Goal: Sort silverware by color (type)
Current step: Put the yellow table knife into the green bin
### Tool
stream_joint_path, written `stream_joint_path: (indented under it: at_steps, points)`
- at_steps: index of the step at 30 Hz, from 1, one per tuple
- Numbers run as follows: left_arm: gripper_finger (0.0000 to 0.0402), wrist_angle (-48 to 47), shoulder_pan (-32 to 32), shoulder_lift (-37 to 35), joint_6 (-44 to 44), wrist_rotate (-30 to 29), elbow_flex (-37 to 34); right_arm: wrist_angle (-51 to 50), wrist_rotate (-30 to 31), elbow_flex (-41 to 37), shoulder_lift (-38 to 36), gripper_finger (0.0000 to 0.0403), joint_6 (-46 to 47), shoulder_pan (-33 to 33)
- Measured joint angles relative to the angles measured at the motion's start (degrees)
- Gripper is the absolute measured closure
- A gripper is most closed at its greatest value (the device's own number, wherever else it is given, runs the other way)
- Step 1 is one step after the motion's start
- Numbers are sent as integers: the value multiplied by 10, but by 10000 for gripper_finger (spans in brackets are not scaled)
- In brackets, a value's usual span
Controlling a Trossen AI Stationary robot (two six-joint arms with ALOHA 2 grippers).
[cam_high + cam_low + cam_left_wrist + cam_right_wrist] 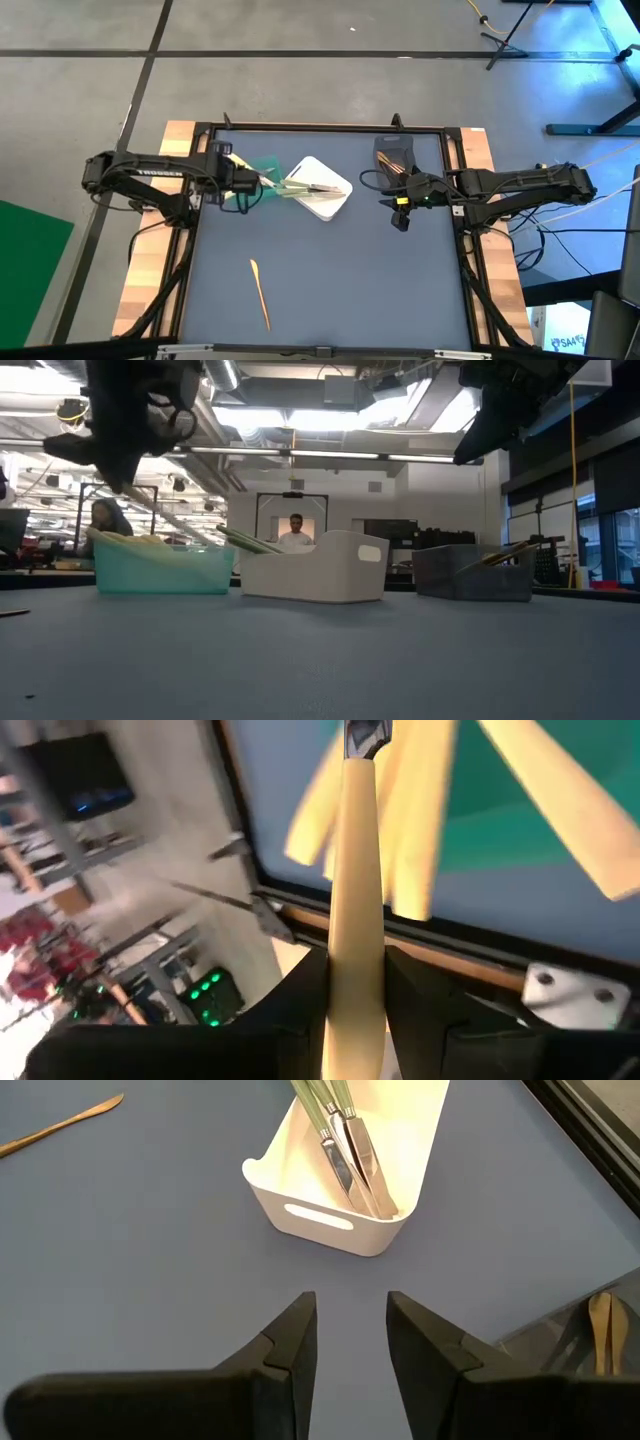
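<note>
Left wrist view, what I hold: my left gripper (358,990) is clenched on a pale yellow utensil (358,900), handle pinched between my two fingers (300,995), its length running straight out over the green bin (500,830).
Where it is: above the green bin's rim, with other pale yellow pieces (420,810) already lying inside.
How it handles: I judge it light, stiff and smooth; a thin handle like this can pivot or slip in a two-finger pinch, so a hold near mid-handle is safest.
Left on the table: one orange-brown utensil (259,292) lies flat, well apart from the green bin (262,172), toward the near edge.
Taking that one: flat and thin on the mat, it leaves little to grab; I would close across its narrow width around the middle.
White bin (345,1200): just beside the green bin, holding light green utensils (340,1140).
Grey bin (393,156): beyond the white bin, holding orange-brown pieces.
Right gripper (350,1340): fingers released, empty, hanging over bare mat near the white bin.
</note>
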Motion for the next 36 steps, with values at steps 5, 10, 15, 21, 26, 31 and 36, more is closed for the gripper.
stream_joint_path:
  at_steps: [5,10,15,21,26,31,36]
  points:
    - [327,36,9,0,70,31,-30,0,0,0,0,292,0,0]
    - [327,80,17,0,105,44,-59,0,0,0,0,292,0,0]
    - [327,117,20,0,112,44,-78,0,0,0,0,292,0,0]
    - [321,164,20,0,112,44,-93,0,0,0,0,292,0,0]
    - [314,191,20,0,111,71,-106,0,0,0,0,292,0,0]
    - [307,199,20,0,110,80,-116,0,0,0,0,292,0,0]
    - [295,201,20,0,88,80,-117,0,0,0,0,292,0,0]
